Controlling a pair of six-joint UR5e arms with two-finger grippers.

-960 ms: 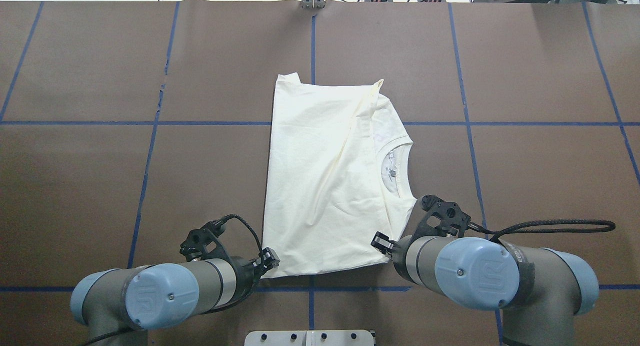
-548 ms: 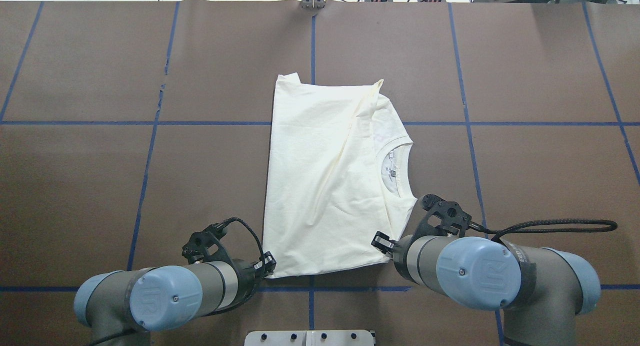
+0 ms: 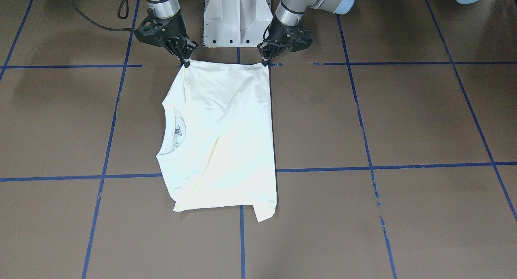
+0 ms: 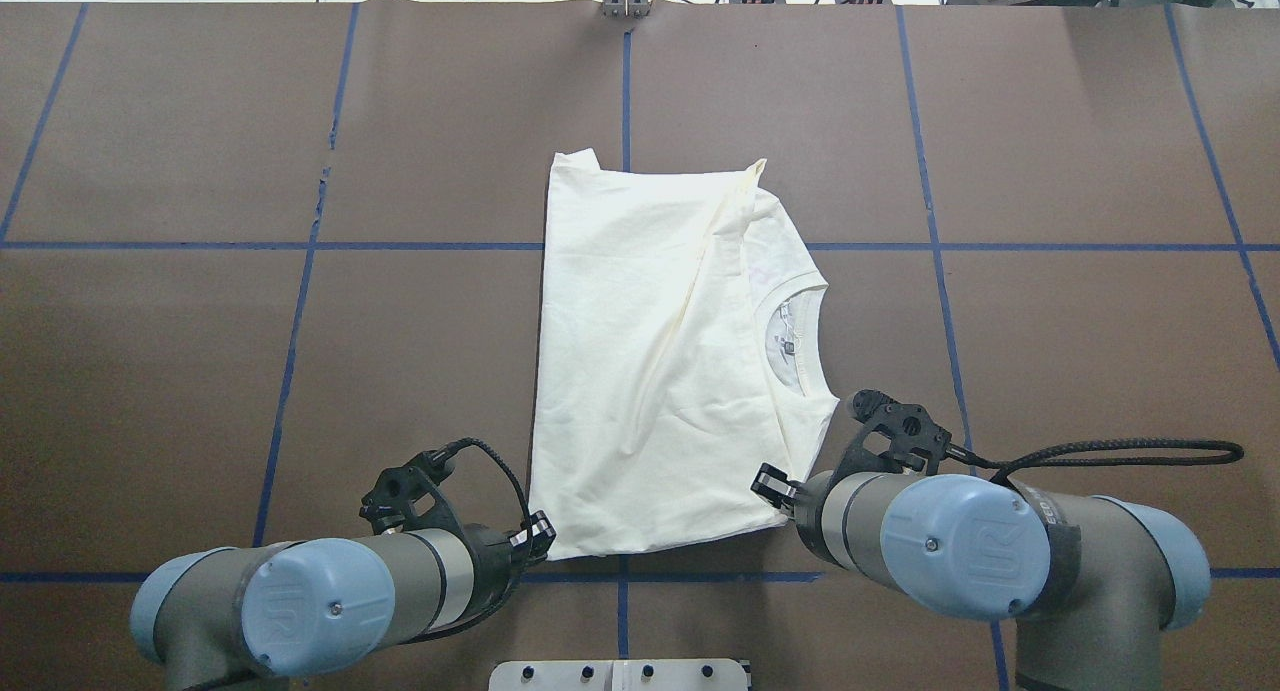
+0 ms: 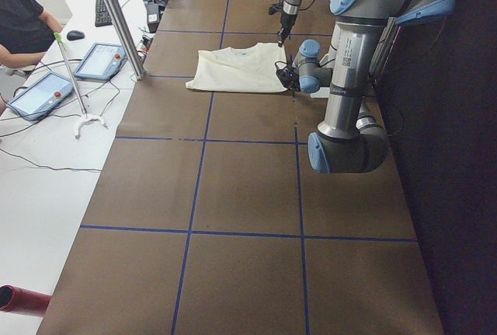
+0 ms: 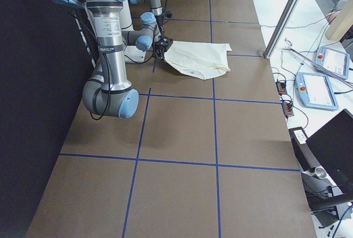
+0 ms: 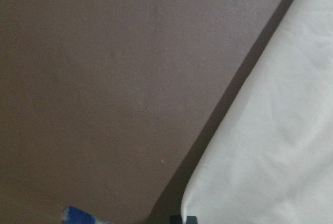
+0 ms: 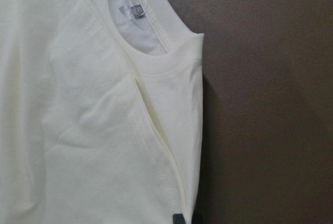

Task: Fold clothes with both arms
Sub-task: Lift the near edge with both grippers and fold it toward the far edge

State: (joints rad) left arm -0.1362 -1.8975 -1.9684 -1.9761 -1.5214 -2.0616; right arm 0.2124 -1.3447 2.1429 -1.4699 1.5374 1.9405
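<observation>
Folded T-shirt (image 3: pixel 220 141) flat on worktop (image 3: pixel 383 117); left pincer (image 3: pixel 265 61), right pincer (image 3: pixel 186 63) each apparently pinching robot-side corner, tips barely visible.

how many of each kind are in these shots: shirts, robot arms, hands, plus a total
shirt: 1
robot arms: 2 (left arm, right arm)
hands: 2 (left hand, right hand)
total: 5
</observation>
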